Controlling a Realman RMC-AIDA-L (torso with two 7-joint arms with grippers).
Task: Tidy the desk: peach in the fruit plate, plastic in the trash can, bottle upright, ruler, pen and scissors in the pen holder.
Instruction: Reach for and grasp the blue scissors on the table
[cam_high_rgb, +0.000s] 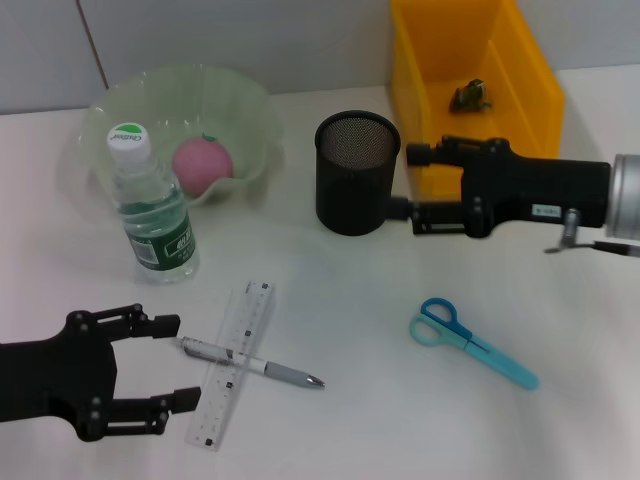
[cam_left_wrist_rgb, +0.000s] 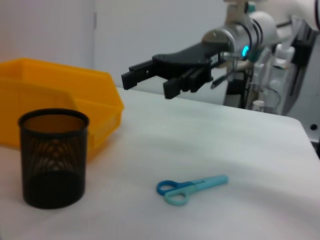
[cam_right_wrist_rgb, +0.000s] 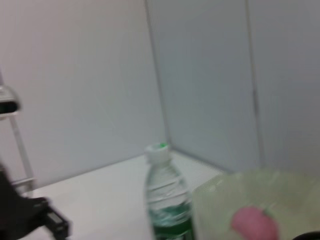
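Note:
The pink peach (cam_high_rgb: 203, 162) lies in the green fruit plate (cam_high_rgb: 255, 110). In front of that plate the bottle (cam_high_rgb: 150, 205) stands upright. A clear ruler (cam_high_rgb: 232, 362) lies on the desk with a pen (cam_high_rgb: 250, 362) across it. My left gripper (cam_high_rgb: 175, 360) is open just left of them, with the pen's end just beyond its fingertips. Blue scissors (cam_high_rgb: 470, 342) lie to the right. My right gripper (cam_high_rgb: 405, 182) is open beside the black mesh pen holder (cam_high_rgb: 357, 172), holding nothing. A crumpled plastic piece (cam_high_rgb: 470, 95) sits in the yellow trash can (cam_high_rgb: 520, 60).
The left wrist view shows the pen holder (cam_left_wrist_rgb: 52, 157), the yellow can (cam_left_wrist_rgb: 60, 100), the scissors (cam_left_wrist_rgb: 192, 186) and my right gripper (cam_left_wrist_rgb: 147, 86) above the desk. The right wrist view shows the bottle (cam_right_wrist_rgb: 165, 195), the plate (cam_right_wrist_rgb: 225, 195) and the peach (cam_right_wrist_rgb: 252, 223).

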